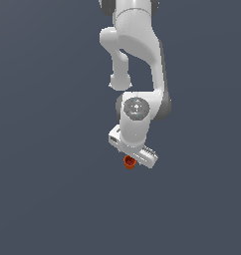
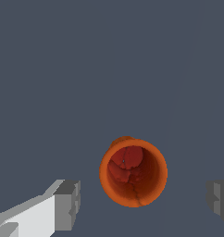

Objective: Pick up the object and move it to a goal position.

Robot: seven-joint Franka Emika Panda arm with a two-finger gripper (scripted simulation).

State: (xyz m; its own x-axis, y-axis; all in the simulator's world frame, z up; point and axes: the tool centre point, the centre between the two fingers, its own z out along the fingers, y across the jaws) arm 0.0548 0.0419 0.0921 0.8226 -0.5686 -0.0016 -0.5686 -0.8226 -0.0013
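The object is a tiny orange-red cup (image 1: 129, 161) with a darker hollow top. In the exterior view it sits just below the white arm's hand, partly hidden by it. In the wrist view the cup (image 2: 133, 172) stands upright, its open mouth facing the camera. My gripper (image 2: 144, 203) is open and hangs over the cup. One grey fingertip (image 2: 67, 206) is to one side of the cup and the other (image 2: 219, 201) to the far side, both apart from it. The gripper's fingers are hidden behind the hand in the exterior view.
A plain dark grey-blue floor (image 1: 53, 189) fills both views. The white arm (image 1: 135, 60) comes down from the top of the exterior view. No goal marker shows.
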